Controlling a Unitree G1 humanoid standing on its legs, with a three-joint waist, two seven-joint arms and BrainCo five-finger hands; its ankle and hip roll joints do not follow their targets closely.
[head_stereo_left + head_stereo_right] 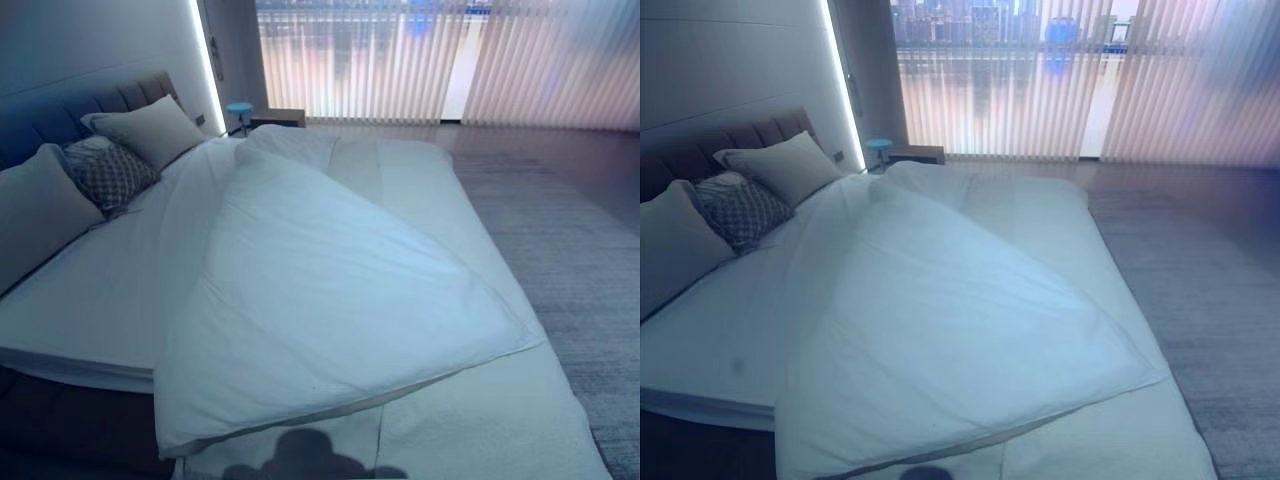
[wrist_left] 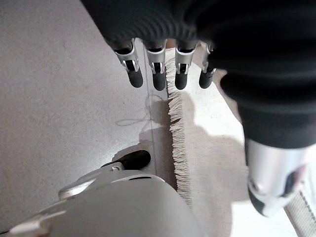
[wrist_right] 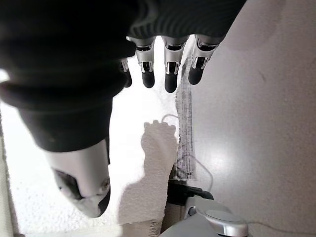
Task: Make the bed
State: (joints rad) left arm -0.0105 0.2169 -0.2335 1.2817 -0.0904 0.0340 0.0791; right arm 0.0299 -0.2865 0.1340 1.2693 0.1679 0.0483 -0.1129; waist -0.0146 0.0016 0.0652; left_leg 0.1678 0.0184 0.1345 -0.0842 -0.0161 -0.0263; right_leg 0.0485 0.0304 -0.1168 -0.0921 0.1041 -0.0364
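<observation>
Hanging empty with fingers relaxed above the fringed rug (image 2: 207,148), the left hand (image 2: 163,64) and right hand (image 3: 168,59) held nothing, while the duvet (image 1: 320,290) lay folded diagonally across the bed (image 1: 500,420), leaving nearly everything undone.

A: What stands near the vertical blinds (image 1: 430,60)?
B: A wooden nightstand (image 1: 277,117) sits just beside their left end, low against the floor. A small blue round stool (image 1: 239,107) is just left of the nightstand.
A: And below the blinds?
B: A strip of bare floor, with a grey carpet (image 1: 570,250) nearer, beside the bed; a fringed rug edge (image 2: 177,143) lies on the floor.
</observation>
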